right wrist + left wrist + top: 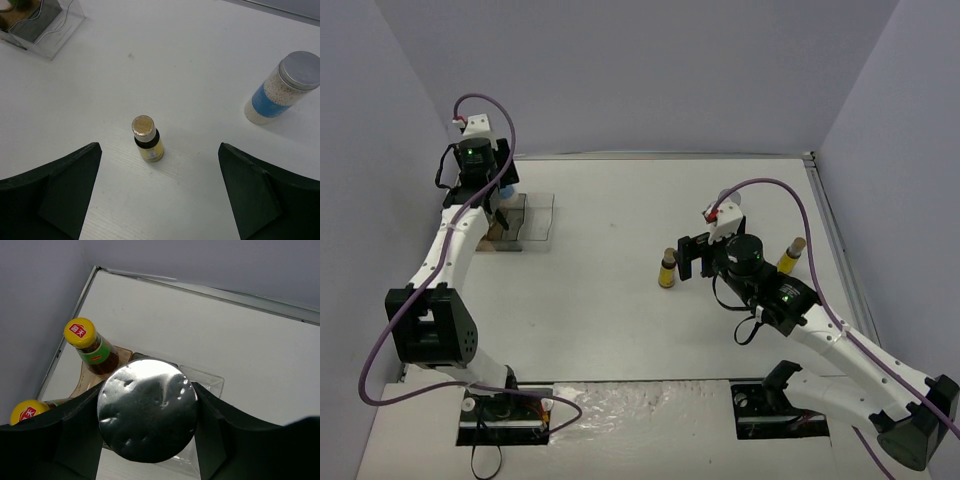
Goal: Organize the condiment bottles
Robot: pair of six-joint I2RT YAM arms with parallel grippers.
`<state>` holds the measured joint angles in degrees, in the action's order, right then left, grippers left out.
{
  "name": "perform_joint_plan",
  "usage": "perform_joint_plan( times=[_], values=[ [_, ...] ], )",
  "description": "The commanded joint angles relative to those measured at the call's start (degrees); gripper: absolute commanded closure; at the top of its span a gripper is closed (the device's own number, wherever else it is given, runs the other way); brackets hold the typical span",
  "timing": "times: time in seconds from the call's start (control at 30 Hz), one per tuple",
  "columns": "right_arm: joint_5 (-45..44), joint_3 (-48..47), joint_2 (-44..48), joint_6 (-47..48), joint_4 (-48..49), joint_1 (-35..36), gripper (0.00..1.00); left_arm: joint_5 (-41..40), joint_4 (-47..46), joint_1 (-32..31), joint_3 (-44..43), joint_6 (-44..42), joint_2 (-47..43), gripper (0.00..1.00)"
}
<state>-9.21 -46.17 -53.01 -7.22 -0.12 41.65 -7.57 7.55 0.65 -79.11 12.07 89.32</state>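
My left hand [148, 390] grips a silver-lidded jar [147, 415], fingers partway closed, at the clear rack [207, 382] with two yellow-capped bottles [92, 347] just beside it. My right hand [159, 149] gapes wide, empty - the tiny yellow-labelled bottle [148, 142] upright on the desk [200, 60] just ahead, a blue-banded jar [280, 90] farther off.

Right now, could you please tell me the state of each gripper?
Left gripper: closed on the round silver-lidded jar.
Right gripper: open, holding nothing.
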Motion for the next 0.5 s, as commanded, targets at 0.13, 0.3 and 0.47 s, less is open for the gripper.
perform_joint_plan(
  times=[0.13,0.3,0.47],
  values=[
    [-0.85,-1.7,-0.08,0.63,4.87,-0.43,0.0,0.08,-12.01,2.93,-1.61,-0.26,3.67,0.97],
    [-1.44,-1.64,0.04,0.76,4.74,-0.43,0.0,1.47,-13.92,4.48,-0.64,1.34,6.27,0.97],
    [-1.92,-1.7,-0.46,0.92,4.78,-0.43,0.0,3.08,-14.78,4.54,-0.2,1.81,7.68,0.97]
  ],
)
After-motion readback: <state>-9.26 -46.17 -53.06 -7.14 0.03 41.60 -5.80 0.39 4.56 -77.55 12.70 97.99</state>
